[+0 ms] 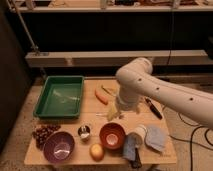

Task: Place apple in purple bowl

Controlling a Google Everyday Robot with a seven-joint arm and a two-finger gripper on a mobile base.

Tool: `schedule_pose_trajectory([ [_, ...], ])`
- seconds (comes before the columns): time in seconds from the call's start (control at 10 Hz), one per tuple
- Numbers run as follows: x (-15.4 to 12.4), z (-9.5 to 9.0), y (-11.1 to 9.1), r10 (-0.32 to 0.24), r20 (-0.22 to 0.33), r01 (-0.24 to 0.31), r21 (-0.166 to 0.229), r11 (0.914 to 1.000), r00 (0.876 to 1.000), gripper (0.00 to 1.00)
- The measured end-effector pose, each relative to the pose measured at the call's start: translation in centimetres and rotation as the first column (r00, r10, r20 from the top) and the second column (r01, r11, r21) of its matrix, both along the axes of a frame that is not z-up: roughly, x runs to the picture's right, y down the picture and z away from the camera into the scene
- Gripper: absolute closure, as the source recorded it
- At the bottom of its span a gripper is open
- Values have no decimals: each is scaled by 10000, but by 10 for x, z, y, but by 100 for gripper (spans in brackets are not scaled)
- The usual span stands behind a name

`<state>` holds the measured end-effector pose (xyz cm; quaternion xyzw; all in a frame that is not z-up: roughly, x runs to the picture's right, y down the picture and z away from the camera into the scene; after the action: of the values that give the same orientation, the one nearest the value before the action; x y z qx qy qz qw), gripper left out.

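The apple [96,151], small and yellow-orange, lies at the table's front edge between the purple bowl [59,147] on its left and the orange bowl [112,135] on its right. The purple bowl is empty and shows a shiny pale inside. My white arm reaches in from the right and bends down over the middle of the table. The gripper [113,113] hangs high just behind the orange bowl, some way behind and to the right of the apple. It holds nothing that I can see.
A green tray [60,95] stands at the back left. A carrot [101,96] lies beside it. Dark grapes [44,133] and a small metal cup [84,131] are near the purple bowl. A white cup [138,133], cloths [155,138] and a black pen [154,108] are at the right.
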<state>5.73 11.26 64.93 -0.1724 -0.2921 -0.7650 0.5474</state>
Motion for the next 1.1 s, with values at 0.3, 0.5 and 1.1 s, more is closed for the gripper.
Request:
schedule_pose_trajectory([
  [0.3, -66, -24, 14, -2579, 2053, 2478, 741, 9660, 9441, 20],
  [0.5, -85, -33, 24, -3543, 2862, 3361, 1120, 9351, 8903, 20],
  [1.1, -94, -32, 26, -3893, 4189, 3588, 1530, 9208, 8203, 20],
])
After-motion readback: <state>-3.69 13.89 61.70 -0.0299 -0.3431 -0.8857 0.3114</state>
